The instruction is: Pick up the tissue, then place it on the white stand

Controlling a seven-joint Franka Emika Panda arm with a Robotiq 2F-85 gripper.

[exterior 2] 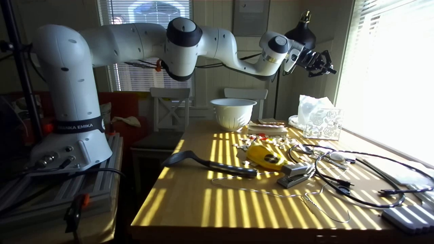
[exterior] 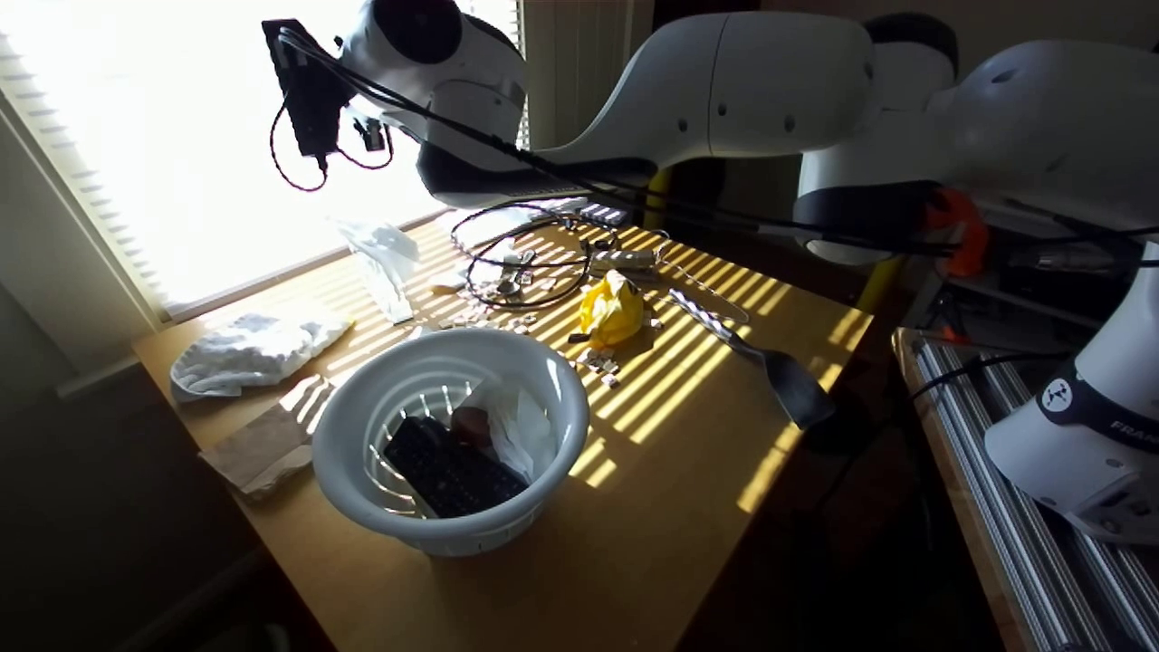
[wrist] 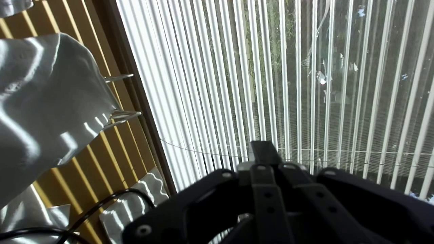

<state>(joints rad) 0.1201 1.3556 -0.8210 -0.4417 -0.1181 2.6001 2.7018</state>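
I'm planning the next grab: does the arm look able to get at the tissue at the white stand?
Probably yes: in an exterior view the tissue shows above the white stand, and nothing visible stands between it and the raised gripper. Its shut jaws would have to open first.

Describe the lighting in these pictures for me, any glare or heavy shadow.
In both exterior views, the window beside the table washes out to near white and sunlight stripes the tabletop; in an exterior view, the gap between table and robot base falls almost black; in the wrist view, the gripper is a dark shape against bright blinds.
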